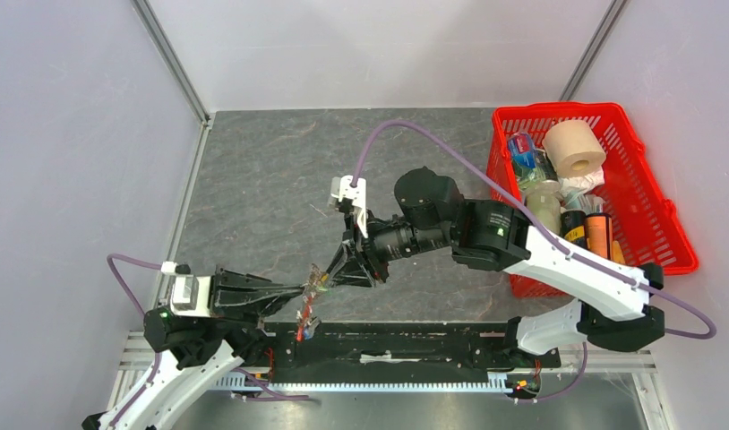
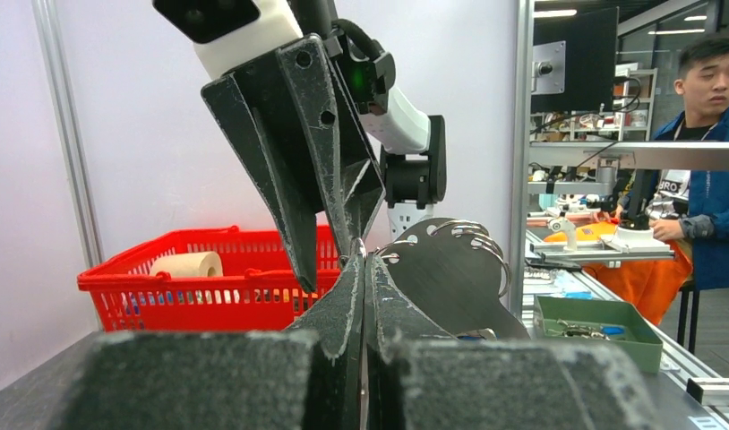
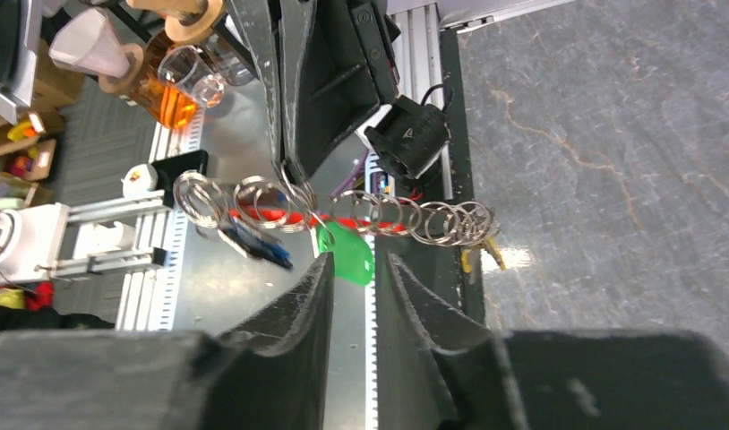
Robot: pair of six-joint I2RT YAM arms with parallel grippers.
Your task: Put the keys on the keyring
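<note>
While the thin silver metal keyring (image 3: pixel 361 213), a string of small linked rings, is held in the air over the near edge of the grey marbled table (image 1: pixel 253 179), it is pinched on one ring by the left gripper (image 3: pixel 287 170), whose jaws are pressed together on it. The jaws of the right gripper (image 3: pixel 355 262) are set slightly apart, with the small key with a flat green plastic head (image 3: pixel 345 253) lying just at their tips. Whether the pads touch that head cannot be told.

For the threading to go well, the green head should be taken by its flat faces so that its hole is left free. The ring should be kept steady and taut by the left gripper, and the key should be worked along the ring's split rather than forced.

It cannot be seen where the split lies, nor whether the green key is already threaded. A dark blue-headed key (image 3: pixel 258 246) is partly hidden behind the rings. The flat red oblong fob (image 1: pixel 303 324) is seen only small, dangling below. In the left wrist view the bunch is a large dark grey shape with silver rings along its edge.
</note>
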